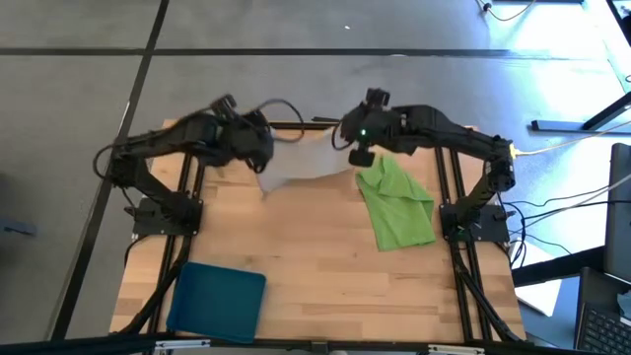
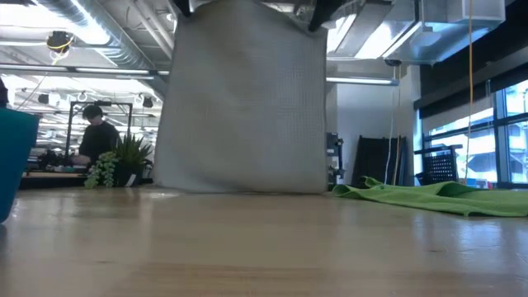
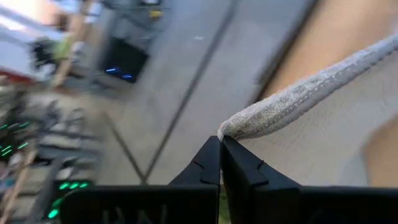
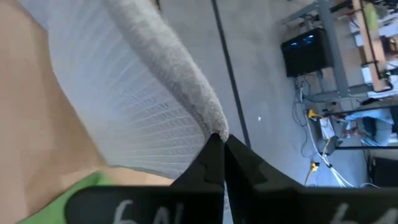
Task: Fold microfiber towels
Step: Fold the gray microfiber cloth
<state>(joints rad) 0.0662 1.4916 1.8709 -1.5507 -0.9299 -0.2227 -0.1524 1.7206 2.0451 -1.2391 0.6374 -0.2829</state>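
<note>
Grey towel point(image 2: 247, 99) is hanging flat from our pinched left gripper point(image 3: 221, 144) and right gripper point(image 4: 217, 142); green towel point(image 1: 397, 205) is lying crumpled nearby.

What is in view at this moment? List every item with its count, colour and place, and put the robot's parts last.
grey towel: 1, light grey, hanging upright over the far middle of the table, held by its two upper corners, bottom edge at the tabletop.
green towel: 1, lime green, lying crumpled on the table's right side.
tray: 1, blue, near left part of the table.
plant: 1, green, in the room beyond the table.
person: 1, dark clothing, far back in the room.
table: 1, light wood.
left hand: 1, dark, shut on one upper corner of the grey towel.
right hand: 1, dark, shut on the other upper corner.
</note>
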